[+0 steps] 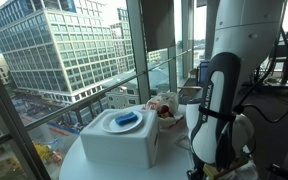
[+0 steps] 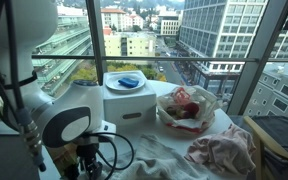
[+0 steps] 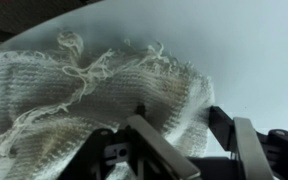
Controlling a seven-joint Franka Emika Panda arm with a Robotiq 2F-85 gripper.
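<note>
In the wrist view a cream knitted cloth (image 3: 94,90) with frayed loose threads lies on a pale table top. My gripper (image 3: 180,128) is low over it. The two fingers stand apart, and the cloth's rounded right edge lies between them; the fingers do not pinch it. In both exterior views the arm (image 1: 219,110) bends down to the round table and the fingers are out of frame in the first and at the bottom edge in the second. A whitish cloth (image 2: 159,150) is spread on the table beside the arm.
A white box (image 1: 119,140) with a plate and a blue item (image 2: 128,80) on top stands on the table. A clear plastic bag with red contents (image 2: 189,108) and a pink cloth (image 2: 224,152) lie nearby. Glass window walls (image 1: 74,50) surround the table.
</note>
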